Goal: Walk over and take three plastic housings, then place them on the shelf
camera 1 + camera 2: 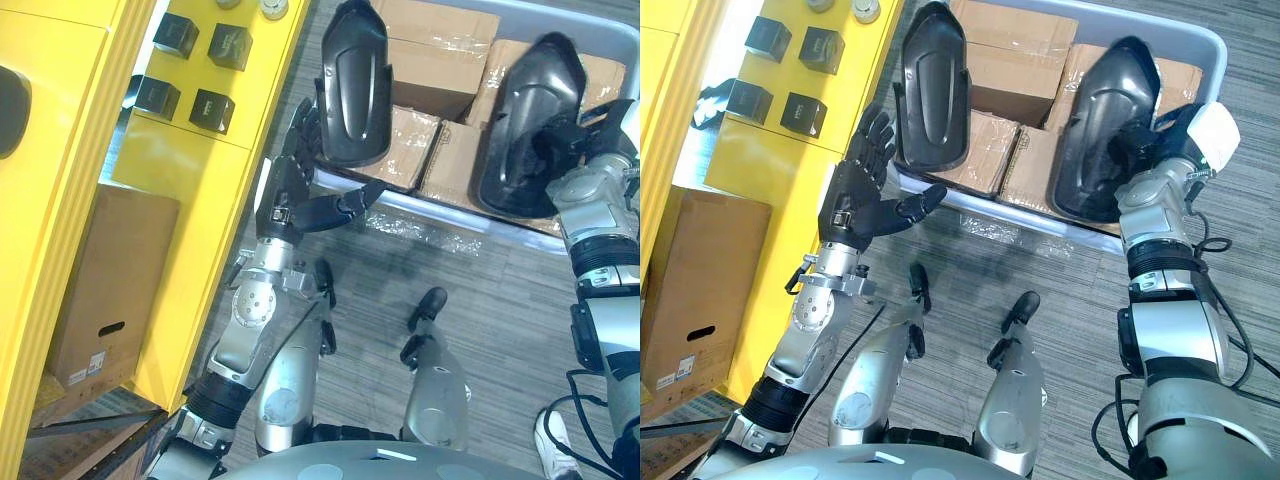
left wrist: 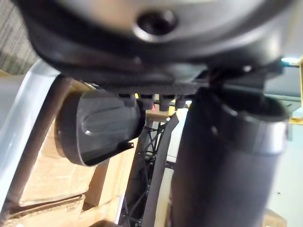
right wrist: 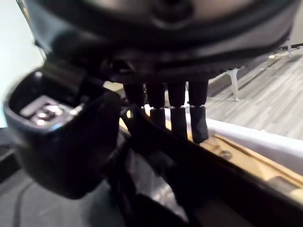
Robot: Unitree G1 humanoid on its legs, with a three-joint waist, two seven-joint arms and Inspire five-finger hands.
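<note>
While the right hand [image 1: 1162, 140] clamps its fingers over the rim of one black plastic housing [image 1: 1105, 110] in the grey bin [image 1: 1185, 30] of cardboard boxes [image 1: 1015, 48], the left hand [image 1: 855, 195], fingers spread loose, sits beside a second housing [image 1: 933, 85], near the yellow shelf [image 1: 770, 172].
</note>
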